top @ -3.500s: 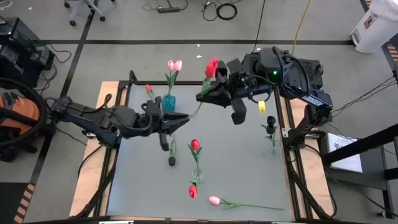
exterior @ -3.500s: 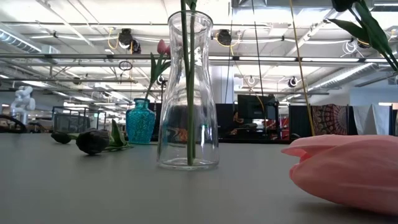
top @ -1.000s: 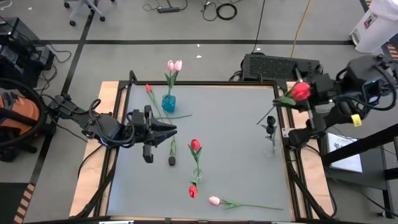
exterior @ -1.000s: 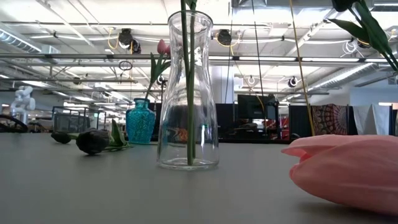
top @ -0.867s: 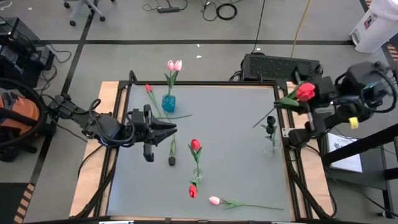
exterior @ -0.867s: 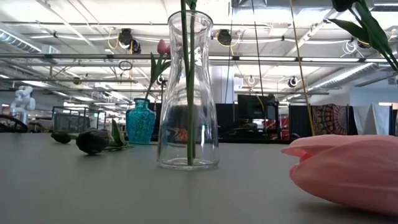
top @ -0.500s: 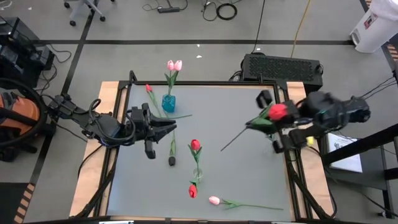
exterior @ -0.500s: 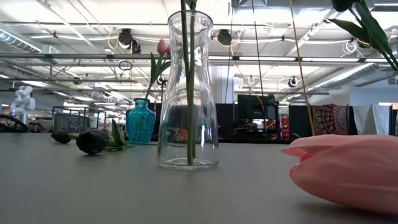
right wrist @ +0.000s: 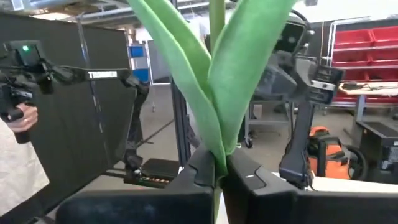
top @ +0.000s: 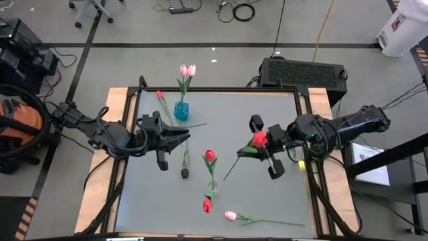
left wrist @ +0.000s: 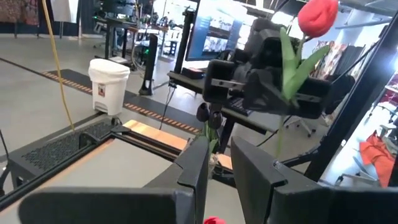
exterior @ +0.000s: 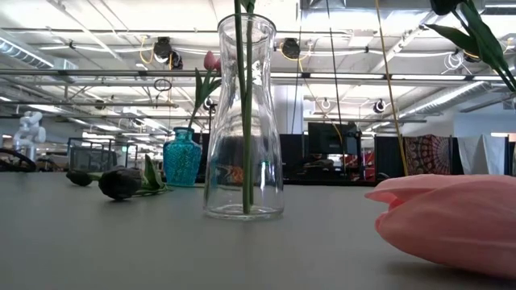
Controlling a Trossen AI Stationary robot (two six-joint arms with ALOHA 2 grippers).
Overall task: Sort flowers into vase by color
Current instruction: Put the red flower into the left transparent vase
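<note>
The right hand (top: 266, 144) sits right of centre in the high view, above the grey worktop (top: 254, 194). Its fingers (right wrist: 205, 171) are clamped shut on the stem of a red tulip (top: 259, 139); the stem slants down and to the left towards the middle of the frame. In the right wrist view the tulip's green leaves rise straight out of the closed fingers.

The left hand (top: 182, 137) hovers at centre left of the high view, its tips pointing right. Its fingers (left wrist: 196, 165) stand a narrow gap apart with nothing between them.

A blue vase (top: 181, 110) stands at the upper left of the worktop holding a pink tulip (top: 187, 70). A small red tulip (top: 160, 96) lies just left of it. A clear glass vase (exterior: 243, 113) stands near the middle of the worktop with a red tulip (top: 210, 156) in it. Another red tulip (top: 207, 205) stands in that vase too, its head leaning towards the bottom of the high view, and a pink tulip (top: 230, 215) lies near the lower edge with its stem stretching right. A black tulip (top: 184, 173) lies left of the clear vase, below the left hand. In the low view the pink flower head fills the lower right corner.

A hand of a person (right wrist: 22, 118) shows at the left edge of the right wrist view, beyond the worktop.
</note>
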